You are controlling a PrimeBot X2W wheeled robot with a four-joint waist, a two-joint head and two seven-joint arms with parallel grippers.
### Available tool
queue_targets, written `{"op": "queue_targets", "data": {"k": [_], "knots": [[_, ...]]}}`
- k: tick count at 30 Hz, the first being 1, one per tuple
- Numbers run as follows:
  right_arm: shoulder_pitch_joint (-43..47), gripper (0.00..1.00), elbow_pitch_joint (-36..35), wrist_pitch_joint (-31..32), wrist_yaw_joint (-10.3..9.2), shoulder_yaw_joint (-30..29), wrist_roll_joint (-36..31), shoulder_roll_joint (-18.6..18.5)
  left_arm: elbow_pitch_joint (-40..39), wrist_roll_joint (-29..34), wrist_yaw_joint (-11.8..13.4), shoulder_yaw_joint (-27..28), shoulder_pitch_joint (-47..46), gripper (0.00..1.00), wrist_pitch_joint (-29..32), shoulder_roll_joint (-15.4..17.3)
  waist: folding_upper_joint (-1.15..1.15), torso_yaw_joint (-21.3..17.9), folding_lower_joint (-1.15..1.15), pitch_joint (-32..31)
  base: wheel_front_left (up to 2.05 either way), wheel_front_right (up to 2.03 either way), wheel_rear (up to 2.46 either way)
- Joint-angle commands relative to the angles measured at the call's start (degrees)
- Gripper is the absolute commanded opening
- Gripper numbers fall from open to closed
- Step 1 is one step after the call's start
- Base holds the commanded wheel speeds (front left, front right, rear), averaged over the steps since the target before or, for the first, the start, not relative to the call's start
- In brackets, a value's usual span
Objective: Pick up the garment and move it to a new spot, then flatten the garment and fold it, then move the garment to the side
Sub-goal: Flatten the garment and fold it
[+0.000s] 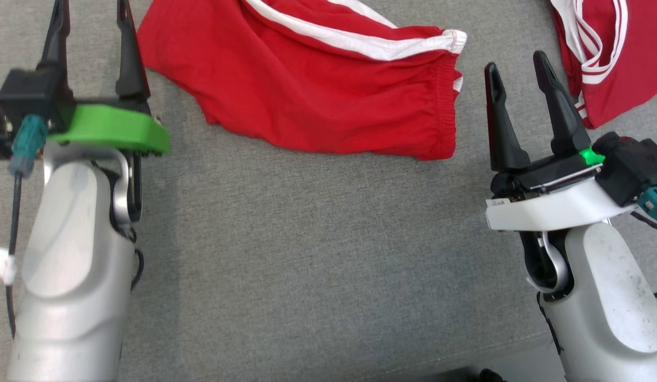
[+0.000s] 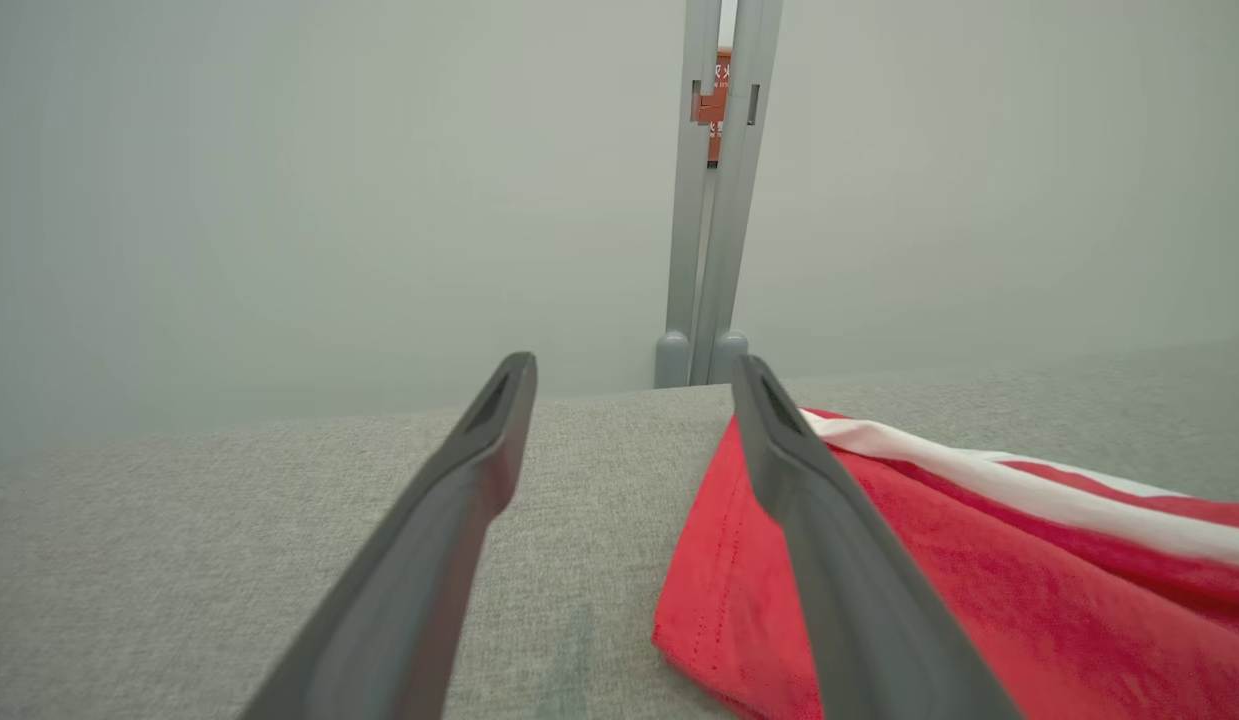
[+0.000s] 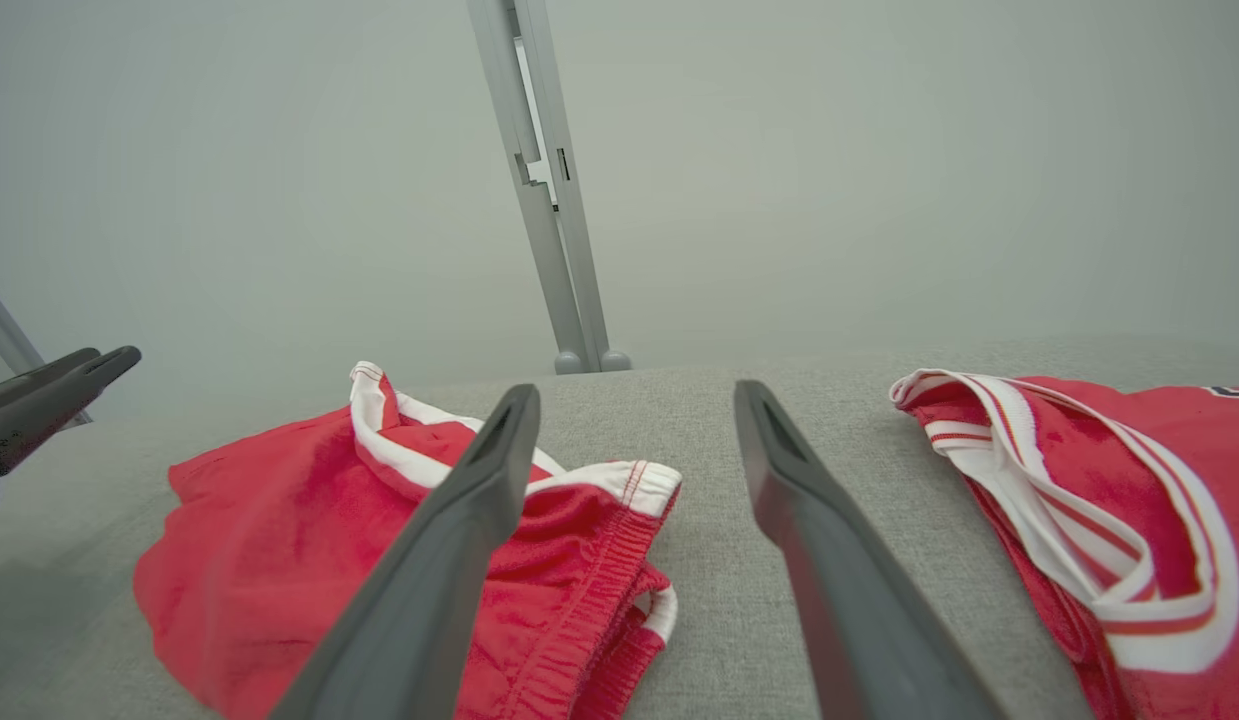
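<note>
From the head camera I see the shorts (image 1: pixel 317 90) lying on the grey surface (image 1: pixel 307 265) at the far middle, between my two grippers. Their long axis runs left to right across that view. The gathered elastic edge points toward the right gripper (image 1: pixel 516 66), the plain red end toward the left gripper (image 1: pixel 92 37), and the white stripes run along the far side.

Both grippers stand wide apart and hold nothing. The left gripper's inner finger overlaps the shorts' left corner in the head view. The left wrist camera shows that same finger above the corner's hem, but I cannot tell whether it touches the cloth. The right gripper sits just beside the elastic end, apart from it.

The wrist cameras give me what the head camera does not: a pale wall behind the surface and a grey upright post (image 2: pixel 714 200) at its far edge. The right wrist camera also catches the left gripper's fingertips at its left edge, beyond the shorts.

A second red garment (image 1: pixel 625 79) with white trim lies on the far right, past the right gripper. The right wrist camera shows it as a separate piece with bare grey surface between it and the shorts.
</note>
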Motion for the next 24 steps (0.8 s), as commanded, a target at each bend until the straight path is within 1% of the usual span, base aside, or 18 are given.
{"op": "queue_targets", "data": {"k": [1,6,8,12,18,24], "knots": [[1.8,1.0,-0.5,-0.1,0.0,-0.5,-0.5,-0.6,-2.2,0.3,0.8,0.7,3.6,1.0,-0.1,0.5,0.0,2.1,0.0,-3.3,0.0,0.0,0.0],[5.9,1.0,-0.9,-0.1,0.0,-1.8,-1.0,-1.0,-11.4,1.1,4.0,2.7,15.2,1.0,-0.1,0.4,0.0,2.9,0.0,-6.9,0.0,0.0,0.0],[7.3,1.0,-1.2,-0.1,0.0,-2.3,-1.1,-1.1,-13.8,1.3,5.4,3.2,19.5,1.0,-0.1,0.4,0.0,3.1,0.0,-8.1,0.0,0.0,0.0],[9.4,1.0,-1.7,0.6,0.0,-3.0,-1.2,-1.3,-17.5,1.2,7.0,3.8,25.5,1.0,0.8,0.8,0.0,3.3,0.0,-10.0,0.0,0.0,0.0],[10.9,1.0,-2.6,2.2,0.0,-3.7,-0.9,-1.8,-21.5,0.8,8.5,3.8,30.2,1.0,2.6,0.8,0.0,3.8,0.0,-11.3,0.0,0.0,0.0],[11.4,1.0,-3.3,3.2,0.0,-4.2,-0.6,-1.9,-22.7,1.1,8.8,3.4,31.0,1.0,3.7,1.2,0.0,4.0,0.0,-11.3,0.0,0.0,0.0]]}}
